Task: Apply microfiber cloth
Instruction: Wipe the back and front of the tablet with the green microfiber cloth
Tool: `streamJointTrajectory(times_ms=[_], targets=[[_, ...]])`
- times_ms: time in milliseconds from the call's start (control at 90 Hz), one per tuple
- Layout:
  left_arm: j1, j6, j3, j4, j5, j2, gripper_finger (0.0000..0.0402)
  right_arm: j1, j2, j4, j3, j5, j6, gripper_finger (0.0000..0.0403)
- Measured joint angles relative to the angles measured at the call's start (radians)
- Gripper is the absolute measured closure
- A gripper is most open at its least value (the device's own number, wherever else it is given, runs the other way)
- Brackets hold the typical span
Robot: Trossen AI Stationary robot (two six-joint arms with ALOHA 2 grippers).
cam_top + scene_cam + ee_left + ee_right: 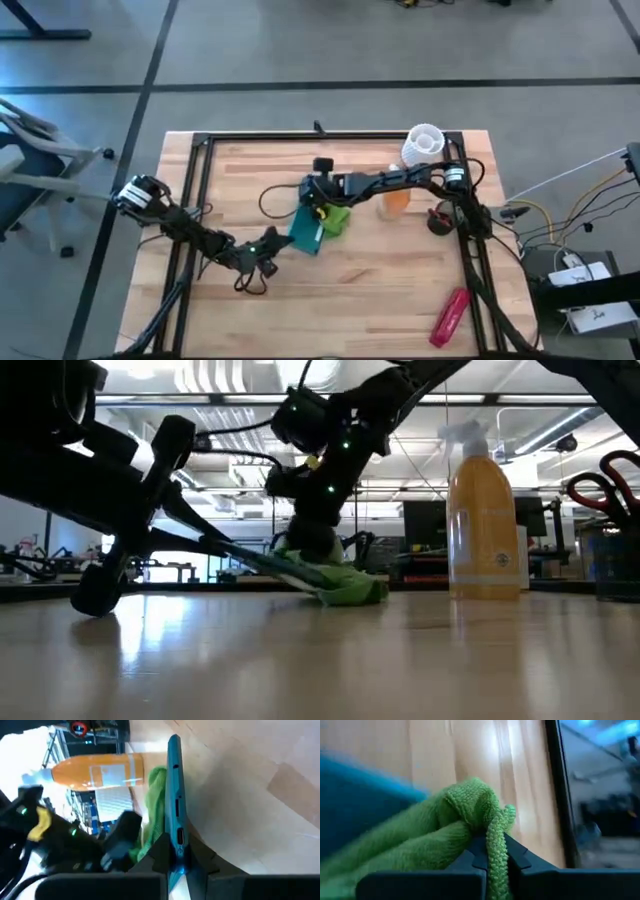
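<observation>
The lime-green microfiber cloth (337, 219) lies bunched on a teal flat device (306, 232) near the table's middle. My right gripper (322, 203) reaches in from the right and is shut on the cloth (445, 820). My left gripper (281, 244) comes from the left and is shut on the device's near-left end. In the low view the device (262, 563) slants, its left end raised and its other end down on the table under the cloth (350, 586). My left gripper pinches the device's thin edge (176, 837) between its two fingers, at the end nearest the arm, coming level from the table's left. That end is lifted; the far end stays on the table. My right gripper pinches a bunched fold of the cloth (495, 837) between its two fingers, coming down from above. The rest of the cloth spreads over the device's face (355, 800).
An orange spray bottle (396, 199) stands upright just right of the cloth. A white ribbed cup-like thing (424, 141) sits at the back right, a dark round thing (439, 219) by the right rail, and a red long object (450, 316) at the near right. Bare wood lies in front.
</observation>
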Motion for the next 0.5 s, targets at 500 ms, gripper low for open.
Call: streamJointTrajectory(times_ms=[500], targets=[[-0.010, -0.300, 0.012, 0.011, 0.095, -0.003, 0.0389, 0.100, -0.014, 0.073, -0.001, -0.557, 0.054, 0.0403]])
